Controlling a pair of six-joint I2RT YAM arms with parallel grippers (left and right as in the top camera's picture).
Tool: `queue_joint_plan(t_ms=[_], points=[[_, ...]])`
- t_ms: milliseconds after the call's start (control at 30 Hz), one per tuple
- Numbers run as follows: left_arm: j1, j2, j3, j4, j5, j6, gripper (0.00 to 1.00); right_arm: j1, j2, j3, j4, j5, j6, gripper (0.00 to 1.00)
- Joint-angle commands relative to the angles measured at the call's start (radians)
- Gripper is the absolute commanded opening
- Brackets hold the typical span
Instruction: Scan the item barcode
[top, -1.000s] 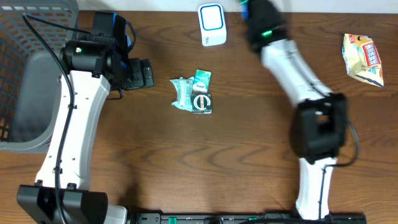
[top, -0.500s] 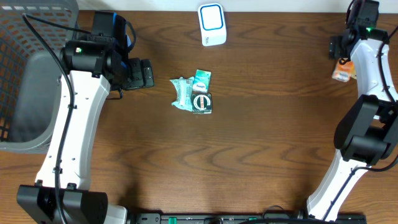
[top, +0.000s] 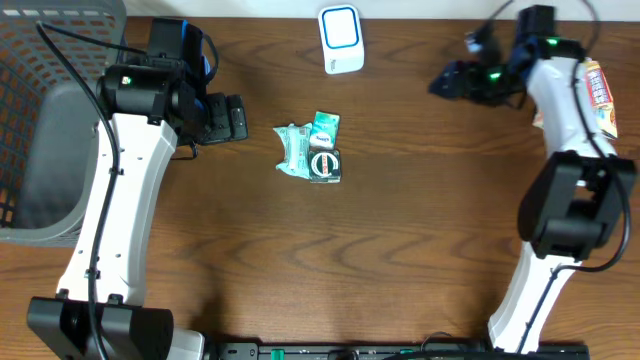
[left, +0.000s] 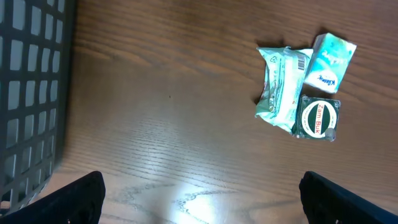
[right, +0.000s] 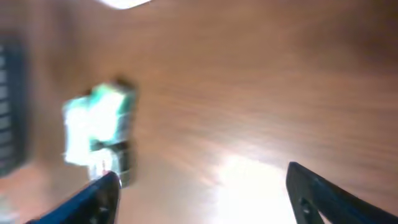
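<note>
A white and blue scanner (top: 340, 38) lies at the table's far edge. Mid-table sit a green wrapped pack (top: 294, 150) with a barcode, a teal tissue pack (top: 326, 127) and a square box with a round label (top: 325, 165). In the left wrist view the same pack (left: 281, 87), tissue pack (left: 329, 61) and box (left: 319, 118) appear. My left gripper (top: 228, 118) (left: 202, 200) stands open and empty, left of the group. Right of the scanner my right gripper (top: 447, 79) (right: 205, 193) hangs open, holding nothing. Its view is blurred, with the green items (right: 93, 130) at left.
A grey mesh basket (top: 50, 120) (left: 28, 93) fills the left side. A yellow and red snack bag (top: 600, 95) lies at the right edge, partly behind the right arm. Bare wood lies between the item group and the right gripper.
The right arm swung from near the scanner out to the right edge, and its gripper now points back left toward the centre with jaws apart. The left arm stayed still.
</note>
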Motion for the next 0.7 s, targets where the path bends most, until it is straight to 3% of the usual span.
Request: queue_joint_plan(t_ms=[0, 100, 233, 333, 400, 467, 667], points=[[0.002, 0.007, -0.001, -0.003, -0.005, 0.005, 0.98, 0.125, -0.002, -0.034, -0.03, -0.096, 0.005, 0.75], [0.002, 0.007, -0.001, -0.003, -0.005, 0.005, 0.98, 0.225, -0.002, -0.076, 0.006, -0.022, 0.017, 0.73], [0.002, 0.007, -0.001, -0.003, -0.005, 0.005, 0.98, 0.367, -0.002, -0.131, 0.167, 0.247, 0.269, 0.74], [0.002, 0.007, -0.001, -0.003, -0.005, 0.005, 0.98, 0.451, -0.002, -0.152, 0.303, 0.395, 0.423, 0.78], [0.002, 0.007, -0.001, -0.003, -0.005, 0.005, 0.98, 0.48, -0.002, -0.156, 0.359, 0.434, 0.483, 0.88], [0.002, 0.007, -0.001, -0.003, -0.005, 0.005, 0.98, 0.497, 0.01, -0.156, 0.409, 0.434, 0.533, 0.88], [0.002, 0.007, -0.001, -0.003, -0.005, 0.005, 0.98, 0.516, 0.065, -0.156, 0.439, 0.434, 0.591, 0.61]])
